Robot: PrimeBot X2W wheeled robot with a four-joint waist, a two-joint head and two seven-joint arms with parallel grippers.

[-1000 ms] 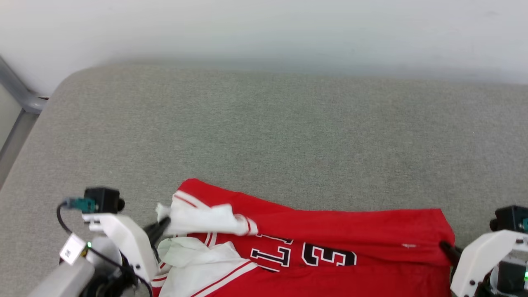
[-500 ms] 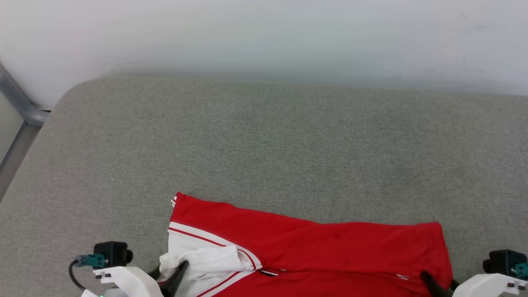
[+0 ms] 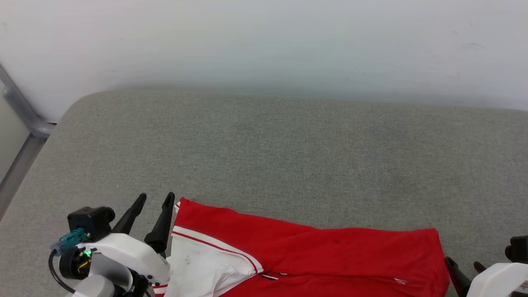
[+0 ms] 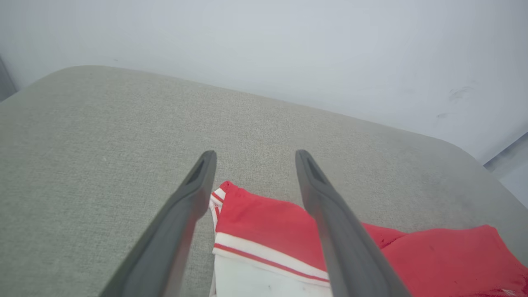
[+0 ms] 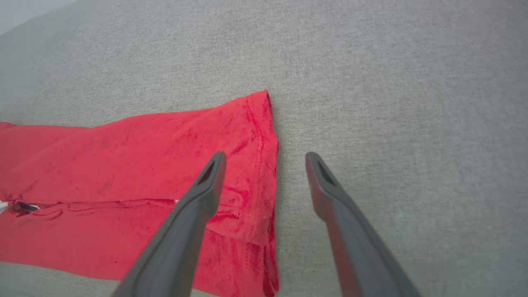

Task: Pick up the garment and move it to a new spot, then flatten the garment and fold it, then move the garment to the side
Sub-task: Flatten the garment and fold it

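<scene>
**Head view.**
- Garment: red and folded into a long band. It lies flat at the near edge of the grey padded surface. Its near part is cut off by the bottom of the frame.
- White sleeve: has red-white trim and sits at the garment's left end.
- Left gripper: just beside that left end, with its 2 fingers parted and nothing between them. Whether the nearer finger touches the cloth cannot be told.
- Right gripper: mostly cut off at the lower right. Its 2 fingertips show beside the garment's right end, apart and empty.
- Pale wall behind, and a grey rail at far left.

**Left wrist view.**
- Left gripper: jaws spread wide and holding nothing.
- Garment: its striped corner lies between the fingers. One finger hides part of the red cloth, and the white sleeve is cut off at the bottom.

**Right wrist view.**
- Right gripper: jaws wide and empty. 1 finger is over red cloth and the other over bare surface.
- Garment: its stitched right edge runs between the fingers. A small dark-and-white detail in the fold at far left is too small to identify.
</scene>
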